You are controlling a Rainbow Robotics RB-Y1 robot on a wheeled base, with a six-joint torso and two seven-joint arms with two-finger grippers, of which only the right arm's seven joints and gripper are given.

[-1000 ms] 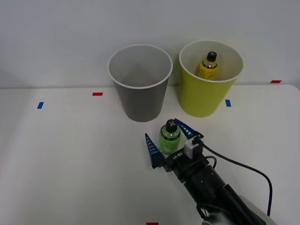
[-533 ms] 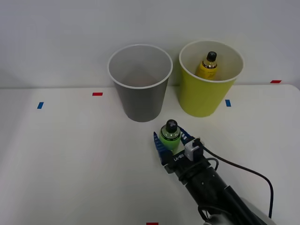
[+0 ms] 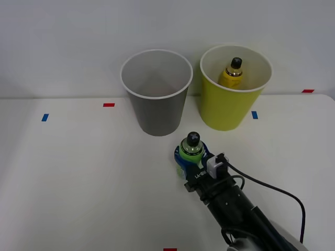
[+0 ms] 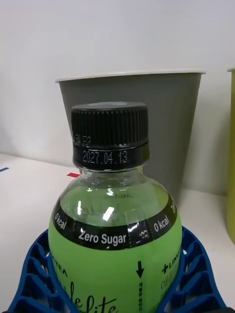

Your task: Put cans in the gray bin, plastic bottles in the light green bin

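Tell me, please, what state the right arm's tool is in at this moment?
Right tool: closed on the green bottle, its blue fingers pressed against both sides of the bottle's body, in front of the gray bin.

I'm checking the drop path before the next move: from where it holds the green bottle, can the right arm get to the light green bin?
Probably yes. The right gripper is shut on the green bottle, and the light green bin stands just beyond with bare table between; its open top holds only the yellow-orange bottle.
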